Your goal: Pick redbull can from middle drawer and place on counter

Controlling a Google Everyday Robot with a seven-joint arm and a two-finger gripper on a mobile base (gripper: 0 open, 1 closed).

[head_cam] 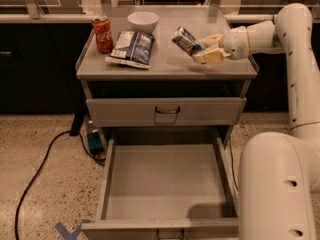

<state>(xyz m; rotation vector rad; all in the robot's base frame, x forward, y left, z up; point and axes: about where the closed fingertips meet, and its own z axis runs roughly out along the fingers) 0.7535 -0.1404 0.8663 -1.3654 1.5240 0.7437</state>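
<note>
The redbull can [185, 39], slim and silver-and-blue, is held tilted a little above the right part of the counter [165, 66]. My gripper [202, 48] comes in from the right and is shut on the can, with pale fingers [211, 57] above and below its end. The can casts a shadow on the counter below it. The middle drawer [165, 184] is pulled wide open below and holds nothing. My white arm runs from the gripper along the right edge of the view.
On the counter stand a red Coca-Cola can [103, 33] at the far left, a blue-and-white chip bag [132, 48] and a white bowl [143, 20]. A closed drawer [166, 112] sits above the open one. A black cable [45, 159] lies on the floor at left.
</note>
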